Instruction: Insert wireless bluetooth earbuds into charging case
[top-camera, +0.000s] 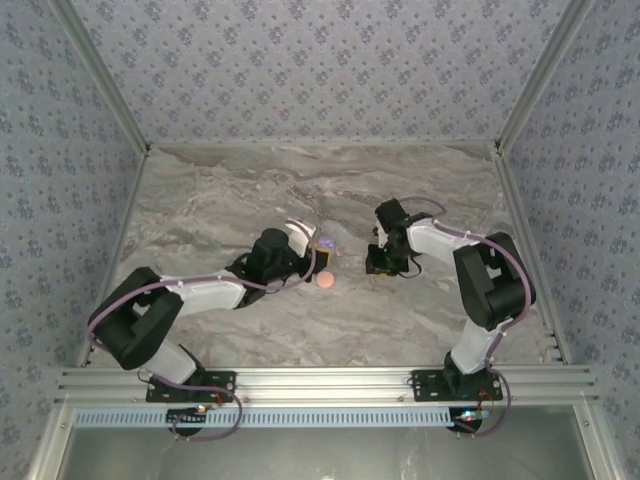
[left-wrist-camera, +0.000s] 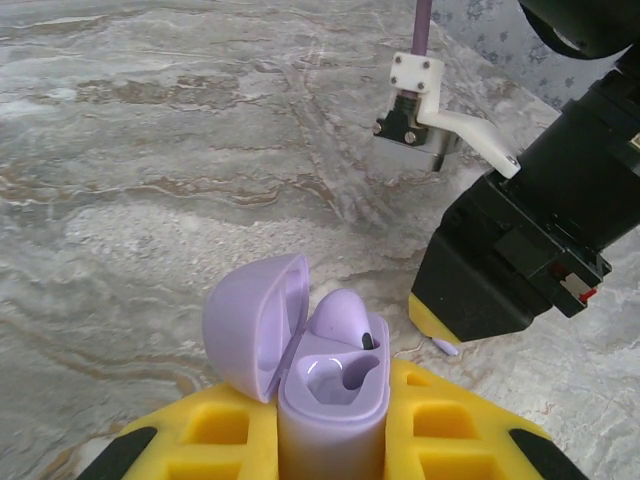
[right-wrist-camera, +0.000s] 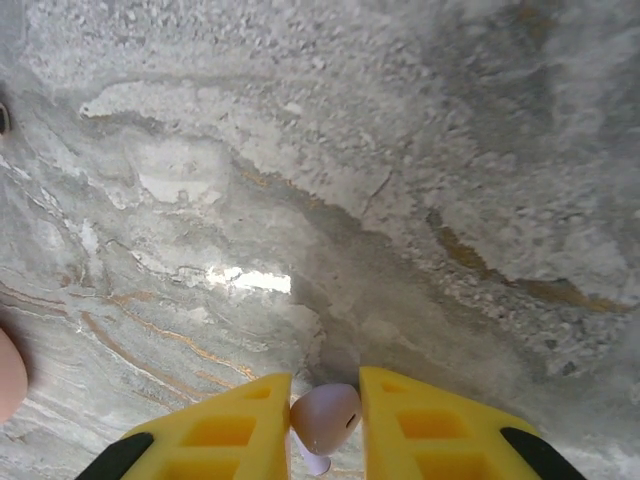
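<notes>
My left gripper (left-wrist-camera: 335, 398) is shut on the base of a lilac charging case (left-wrist-camera: 330, 400), which stands upright with its lid (left-wrist-camera: 250, 325) swung open to the left. One lilac earbud (left-wrist-camera: 345, 315) sits in the far socket; the near socket (left-wrist-camera: 340, 378) is bare. In the top view this case (top-camera: 325, 242) is at the left gripper (top-camera: 317, 251), mid-table. My right gripper (right-wrist-camera: 325, 388) is shut on a second lilac earbud (right-wrist-camera: 325, 420), stem pointing down, low over the marble. That gripper (top-camera: 377, 268) stands a short way right of the case, its earbud's stem (left-wrist-camera: 445, 347) poking out below.
A round pink case (top-camera: 326, 281) lies shut on the table just in front of the two grippers, its edge (right-wrist-camera: 5, 375) at the left of the right wrist view. The marble table (top-camera: 250, 190) stretches back to patterned walls.
</notes>
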